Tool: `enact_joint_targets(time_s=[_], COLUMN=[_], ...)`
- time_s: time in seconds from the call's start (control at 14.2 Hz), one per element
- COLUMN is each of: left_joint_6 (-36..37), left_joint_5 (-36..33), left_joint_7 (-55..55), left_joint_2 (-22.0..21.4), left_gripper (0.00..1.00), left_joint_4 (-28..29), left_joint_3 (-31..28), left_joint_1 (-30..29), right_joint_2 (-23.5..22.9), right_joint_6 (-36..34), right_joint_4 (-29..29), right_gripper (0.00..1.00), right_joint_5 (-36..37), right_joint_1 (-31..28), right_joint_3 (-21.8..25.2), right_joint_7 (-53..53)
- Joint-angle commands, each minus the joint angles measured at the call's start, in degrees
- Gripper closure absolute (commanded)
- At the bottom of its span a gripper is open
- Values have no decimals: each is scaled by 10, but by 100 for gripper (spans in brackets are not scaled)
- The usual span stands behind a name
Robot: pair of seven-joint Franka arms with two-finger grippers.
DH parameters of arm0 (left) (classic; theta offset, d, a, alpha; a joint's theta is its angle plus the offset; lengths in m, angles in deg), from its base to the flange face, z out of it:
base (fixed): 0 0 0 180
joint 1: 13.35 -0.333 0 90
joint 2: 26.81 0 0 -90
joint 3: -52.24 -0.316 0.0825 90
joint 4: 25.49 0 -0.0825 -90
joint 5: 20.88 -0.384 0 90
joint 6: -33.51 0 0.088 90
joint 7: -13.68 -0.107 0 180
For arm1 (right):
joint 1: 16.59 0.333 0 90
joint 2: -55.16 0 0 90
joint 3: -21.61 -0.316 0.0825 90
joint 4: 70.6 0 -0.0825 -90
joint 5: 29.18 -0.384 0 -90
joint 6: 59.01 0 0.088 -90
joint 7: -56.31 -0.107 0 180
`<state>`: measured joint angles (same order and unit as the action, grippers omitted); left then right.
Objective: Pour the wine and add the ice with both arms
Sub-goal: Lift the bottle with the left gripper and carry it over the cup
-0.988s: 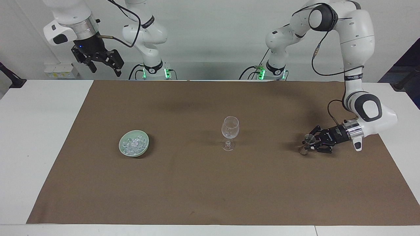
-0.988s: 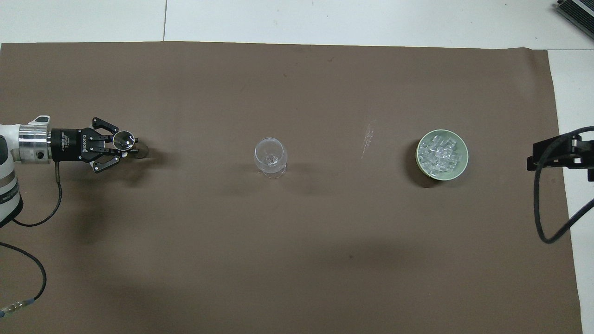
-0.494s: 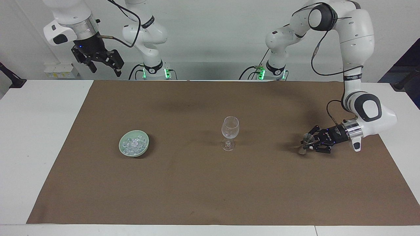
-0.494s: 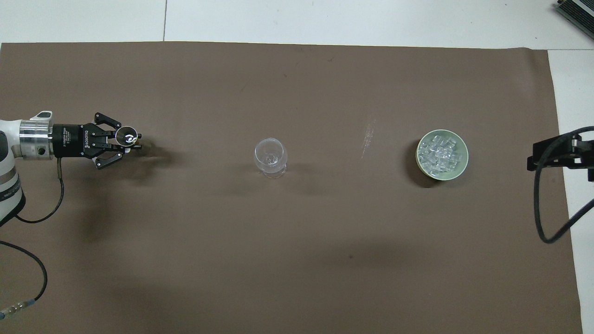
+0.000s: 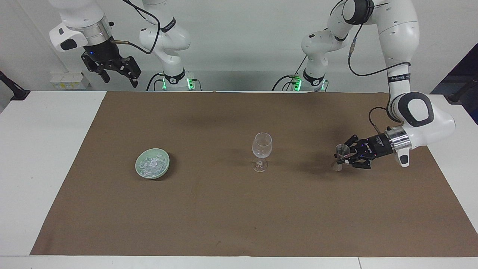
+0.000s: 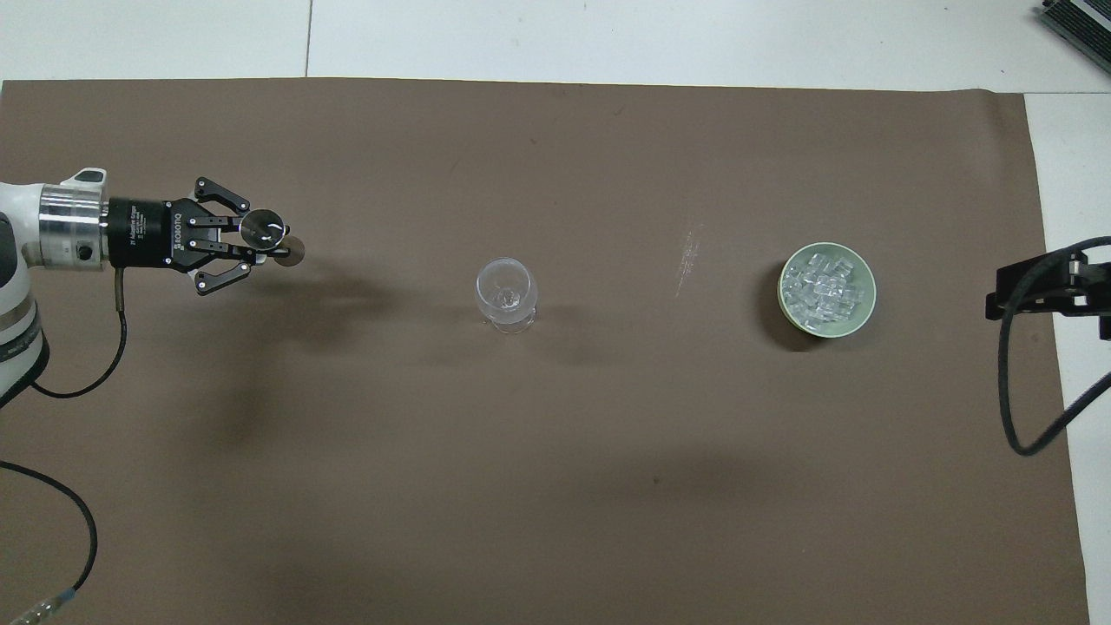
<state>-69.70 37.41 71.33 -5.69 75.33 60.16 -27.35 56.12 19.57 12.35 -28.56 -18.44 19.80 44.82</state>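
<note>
A clear stemmed glass stands upright mid-mat and looks empty. The ice is heaped in a pale green bowl toward the right arm's end. My left gripper is shut on the waist of a small metal measuring cup. It holds the cup well above the mat, toward the left arm's end, level with the glass. The right gripper hangs open and empty, high over the table edge at its own end, waiting. The wine is out of view.
A brown mat covers most of the white table. A black cable loops at the right arm's end. A faint whitish smear marks the mat between glass and bowl.
The left gripper has lifted the measuring cup off the mat and carried it a little toward the glass. The right arm, glass and bowl have stayed put.
</note>
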Motion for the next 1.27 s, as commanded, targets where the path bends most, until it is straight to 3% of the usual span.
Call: enact_joint_targets(time_s=[0.0, 0.78, 1.2], left_joint_6=[-26, -101, -143], left_joint_5=[10, -1, -34], left_joint_7=[39, 150, 163], left_joint_2=[-25, -80, -81], left_gripper=[100, 100, 100], left_joint_4=[10, 8, 8], left_joint_3=[-8, -10, -10], left_joint_1=[36, 157, 205], right_joint_2=[0, 0, 0], right_joint_6=[-5, -5, -5], right_joint_4=[-5, -5, -5], right_gripper=[0, 0, 0], right_joint_5=[-5, -5, -5], right_joint_1=[-8, -7, -7], right_joint_3=[-3, -3, -3], right_joint_7=[10, 11, 11])
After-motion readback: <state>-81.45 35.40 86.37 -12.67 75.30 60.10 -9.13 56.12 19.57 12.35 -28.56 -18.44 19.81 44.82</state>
